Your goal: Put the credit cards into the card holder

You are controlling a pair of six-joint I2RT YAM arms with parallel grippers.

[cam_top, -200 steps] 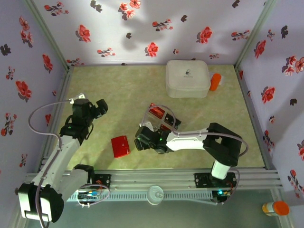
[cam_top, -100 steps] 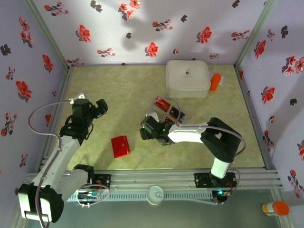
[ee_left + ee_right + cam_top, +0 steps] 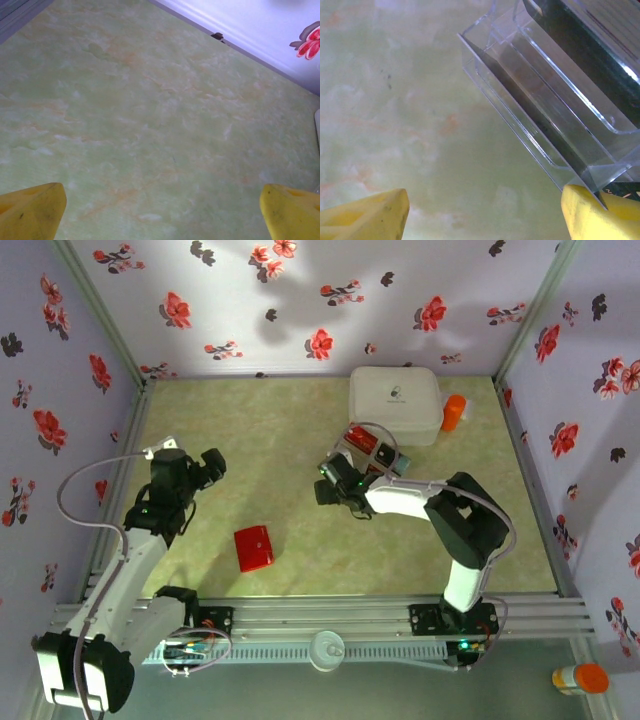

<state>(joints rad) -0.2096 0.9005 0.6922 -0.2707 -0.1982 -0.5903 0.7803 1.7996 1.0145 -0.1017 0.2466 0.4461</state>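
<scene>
The red card holder (image 3: 254, 548) lies shut on the green table, left of centre and near the front. Red credit cards (image 3: 362, 438) sit in a clear plastic tray (image 3: 378, 452) in front of the white box. In the right wrist view a dark card (image 3: 580, 55) lies inside that tray (image 3: 545, 105). My right gripper (image 3: 340, 478) (image 3: 482, 215) is open just left of the tray. Its right fingertip (image 3: 600, 215) is at the tray's near corner, and only bare table shows between the fingers. My left gripper (image 3: 212, 466) (image 3: 160, 215) hangs wide open over bare table, above and left of the card holder.
A white square box (image 3: 395, 405) stands at the back right, with an orange bottle (image 3: 453, 412) beside it. Flowered walls close in the table on three sides. The arm bases and a metal rail (image 3: 320, 620) run along the front edge.
My right gripper has moved from the table's middle toward the back right, and the clear tray with the cards has shifted the same way with it. The left arm and the card holder have stayed put.
</scene>
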